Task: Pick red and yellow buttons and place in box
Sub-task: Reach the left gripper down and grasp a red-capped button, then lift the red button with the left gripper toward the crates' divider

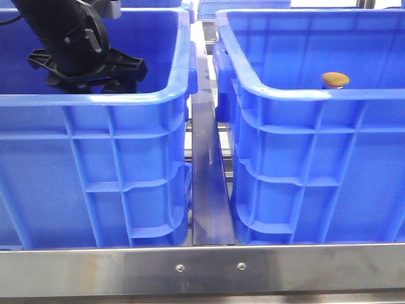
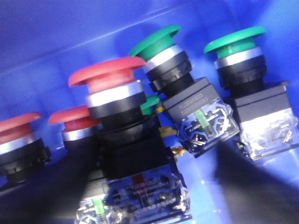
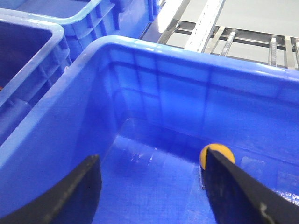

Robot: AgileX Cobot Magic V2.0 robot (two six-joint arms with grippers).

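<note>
Left gripper (image 1: 85, 66) was down in the left crate (image 1: 95, 164) over red pushbuttons (image 2: 108, 79); jaw state unclear. Right gripper (image 3: 152, 186) hung open above the box (image 3: 140, 60), yellow button (image 3: 216, 154) inside. Best to centre on one red cap, clear of green ones (image 2: 156, 41).

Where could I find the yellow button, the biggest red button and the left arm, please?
Yellow button (image 1: 335, 79), front view, its cap.
Biggest red button (image 2: 106, 71), left wrist view, its cap.
Left arm (image 1: 69, 31), front view, its black wrist housing.
</note>
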